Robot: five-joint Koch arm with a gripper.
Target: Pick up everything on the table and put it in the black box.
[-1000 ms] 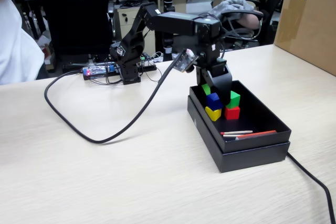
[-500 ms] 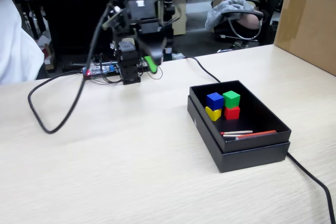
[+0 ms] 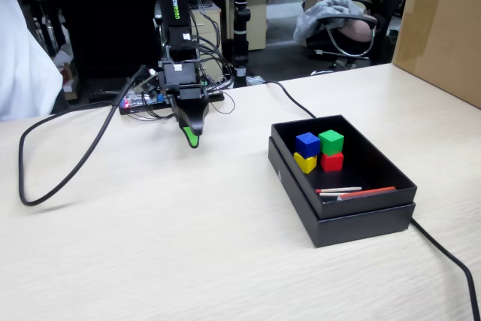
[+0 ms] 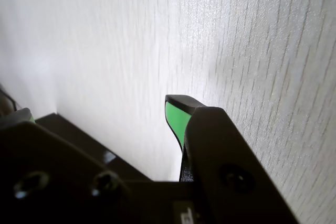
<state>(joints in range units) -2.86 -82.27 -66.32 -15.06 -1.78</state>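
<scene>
Four cubes sat in the black box (image 3: 353, 186) on the desk (image 3: 188, 246): blue (image 3: 307, 143), green (image 3: 331, 141), yellow (image 3: 304, 162), red (image 3: 332, 161). The gripper (image 3: 192, 139) hung well apart, tip just above the desk, jaws open, empty.

We're looking down past the gripper (image 4: 176, 109), its black jaws apart with a green pad showing at the tip, nothing held. Just beyond the tip, bare pale wood-grain table (image 4: 252, 35), brightly lit.
</scene>
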